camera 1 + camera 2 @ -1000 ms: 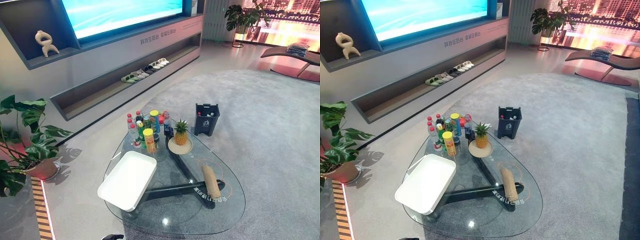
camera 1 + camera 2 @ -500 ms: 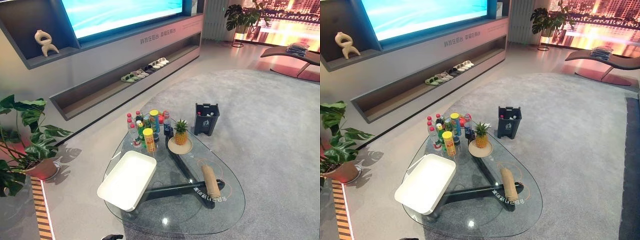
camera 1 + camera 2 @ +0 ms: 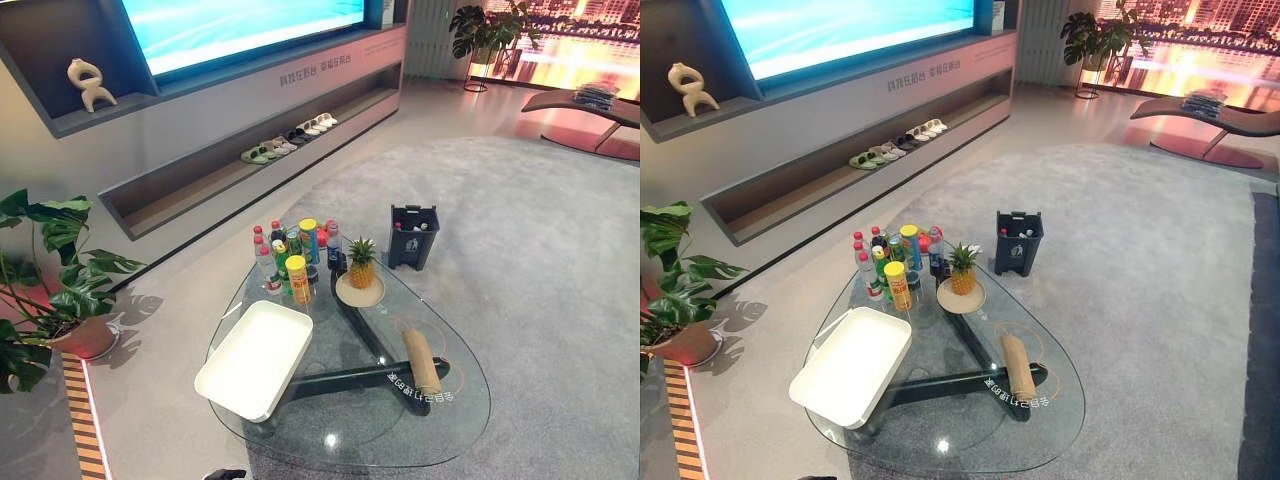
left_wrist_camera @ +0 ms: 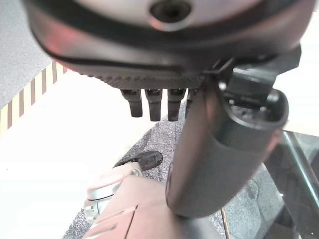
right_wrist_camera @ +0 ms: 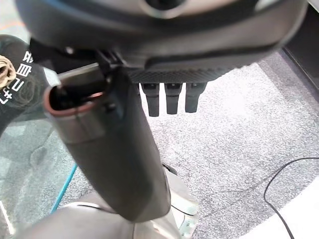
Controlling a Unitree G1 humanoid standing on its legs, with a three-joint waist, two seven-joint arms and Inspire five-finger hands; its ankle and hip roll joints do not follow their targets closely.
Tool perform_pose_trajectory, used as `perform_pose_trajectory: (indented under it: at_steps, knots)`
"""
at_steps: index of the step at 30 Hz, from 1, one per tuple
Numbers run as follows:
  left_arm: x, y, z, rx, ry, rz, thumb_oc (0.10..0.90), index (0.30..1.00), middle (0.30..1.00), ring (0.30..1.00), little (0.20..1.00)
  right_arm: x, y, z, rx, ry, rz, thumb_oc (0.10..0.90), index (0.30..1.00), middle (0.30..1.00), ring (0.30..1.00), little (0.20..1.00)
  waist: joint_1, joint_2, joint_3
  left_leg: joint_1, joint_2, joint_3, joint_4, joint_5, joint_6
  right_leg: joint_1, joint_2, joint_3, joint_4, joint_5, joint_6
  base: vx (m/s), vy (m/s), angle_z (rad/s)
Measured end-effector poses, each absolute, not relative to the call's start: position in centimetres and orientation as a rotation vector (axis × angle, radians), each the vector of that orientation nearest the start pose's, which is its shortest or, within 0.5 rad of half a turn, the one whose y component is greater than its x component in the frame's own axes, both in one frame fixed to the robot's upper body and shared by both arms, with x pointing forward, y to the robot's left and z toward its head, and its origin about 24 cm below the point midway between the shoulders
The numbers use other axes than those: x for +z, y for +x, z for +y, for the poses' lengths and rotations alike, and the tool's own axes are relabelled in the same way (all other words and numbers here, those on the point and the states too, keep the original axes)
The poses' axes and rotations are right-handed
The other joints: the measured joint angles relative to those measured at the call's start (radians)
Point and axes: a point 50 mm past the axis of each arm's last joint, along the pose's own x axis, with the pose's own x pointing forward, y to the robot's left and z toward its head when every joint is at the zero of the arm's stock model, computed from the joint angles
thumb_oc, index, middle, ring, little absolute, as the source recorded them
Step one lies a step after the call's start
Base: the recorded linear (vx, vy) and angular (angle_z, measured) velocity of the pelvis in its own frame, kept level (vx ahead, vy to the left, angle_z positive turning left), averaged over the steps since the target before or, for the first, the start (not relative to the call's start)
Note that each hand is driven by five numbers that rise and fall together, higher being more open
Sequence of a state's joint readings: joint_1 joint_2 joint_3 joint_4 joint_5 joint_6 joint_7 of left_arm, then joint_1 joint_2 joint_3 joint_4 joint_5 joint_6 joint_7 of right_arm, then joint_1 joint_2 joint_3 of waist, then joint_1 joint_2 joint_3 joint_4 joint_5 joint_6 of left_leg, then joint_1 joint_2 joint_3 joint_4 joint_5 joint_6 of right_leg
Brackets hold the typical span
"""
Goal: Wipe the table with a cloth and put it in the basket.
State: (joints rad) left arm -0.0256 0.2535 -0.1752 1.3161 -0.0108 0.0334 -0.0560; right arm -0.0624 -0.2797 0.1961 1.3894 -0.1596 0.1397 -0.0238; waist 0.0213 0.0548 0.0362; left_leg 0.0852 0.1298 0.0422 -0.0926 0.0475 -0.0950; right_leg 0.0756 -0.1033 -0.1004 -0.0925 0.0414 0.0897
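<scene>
Nothing has moved — rolled cloth (image 3: 421, 362) still on the glass table (image 3: 455, 425), both robot hands (image 4: 199, 144) (image 5: 114, 149) relaxed, empty.

- A showroom or exhibition lounge.
- A huge lit screen (image 3: 240, 25) set in a wall with printed lettering.
- Slippers (image 3: 290, 143) lined on a long low shelf (image 3: 250, 160).
- A glass coffee table (image 3: 400, 430) on grey carpet (image 3: 520, 230), a potted plant (image 3: 50, 290), a curved lounger (image 3: 585, 108).

Cloth (image 3: 421, 362): tan, rolled into a tight cylinder, lying flat on the near right part of the glass table (image 3: 455, 420). Basket (image 3: 254, 359): white, shallow, rectangular, empty, on the table's left side, overhanging the edge. Cloth and basket well apart.
</scene>
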Motion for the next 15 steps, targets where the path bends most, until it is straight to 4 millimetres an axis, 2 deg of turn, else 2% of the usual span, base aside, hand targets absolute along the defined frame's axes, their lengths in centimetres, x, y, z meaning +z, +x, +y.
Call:
perform_pose_trajectory:
  at_steps: [6, 10, 11, 13, 14, 15]
  knots:
    - [-16.6, 7.0, 23.9, 0.017, 0.245, 1.343, 0.800, 0.900, 0.900, 0.900, 0.900, -16.0, 6.6, -26.4, 0.017, -0.554, 1.480, 0.800, 0.900, 0.900, 0.900, 0.900, 0.001, 0.010, 0.022, -0.027, -0.003, 0.000, 0.002, 0.000, -0.001, -0.029, -0.001, 0.002, 0.000, 0.002, -0.001, 0.02, 0.029, -0.01]
    - [-16.2, 8.7, 23.9, 0.066, 0.178, 1.273, 0.800, 0.900, 0.900, 0.900, 0.900, -15.2, 8.3, -28.1, -0.023, -0.593, 1.443, 0.800, 0.900, 0.900, 0.900, 0.900, 0.001, 0.030, 0.072, -0.090, -0.009, 0.000, 0.008, 0.023, -0.002, -0.096, -0.002, 0.009, 0.000, 0.030, -0.002, -0.24, 0.049, -0.05]
    - [-15.7, 10.8, 23.7, 0.073, 0.163, 1.205, 0.800, 0.900, 0.900, 0.900, 0.900, -14.4, 10.2, -29.0, -0.053, -0.616, 1.398, 0.800, 0.900, 0.900, 0.900, 0.900, 0.001, 0.043, 0.117, -0.126, -0.013, 0.000, 0.008, 0.037, 0.002, -0.129, -0.002, 0.017, 0.001, 0.046, -0.002, -0.19, 0.035, -0.13]
    - [-14.6, 14.1, 23.9, 0.096, 0.134, 1.103, 0.800, 0.900, 0.900, 0.900, 0.900, -13.2, 13.0, -29.8, -0.098, -0.645, 1.322, 0.800, 0.900, 0.900, 0.900, 0.900, -0.001, 0.047, 0.203, -0.168, -0.017, 0.001, 0.010, 0.058, 0.002, -0.174, -0.004, 0.028, 0.006, 0.077, 0.001, -0.16, 0.027, -0.11]
    - [-14.2, 15.0, 24.1, 0.108, 0.124, 1.074, 0.800, 0.900, 0.900, 0.900, 0.900, -12.9, 14.0, -29.9, -0.107, -0.649, 1.295, 0.800, 0.900, 0.900, 0.900, 0.900, -0.002, 0.043, 0.230, -0.181, -0.018, -0.001, 0.008, 0.065, 0.003, -0.187, -0.004, 0.027, 0.007, 0.081, 0.001, -0.08, 0.005, -0.02]
    - [-13.3, 16.9, 24.6, 0.132, 0.103, 1.012, 0.800, 0.900, 0.900, 0.900, 0.900, -12.4, 15.4, -29.8, -0.117, -0.650, 1.252, 0.800, 0.900, 0.900, 0.900, 0.900, -0.002, 0.034, 0.272, -0.193, -0.018, -0.001, 0.008, 0.071, 0.003, -0.198, -0.004, 0.028, 0.006, 0.086, 0.000, -0.06, -0.003, 0.01]
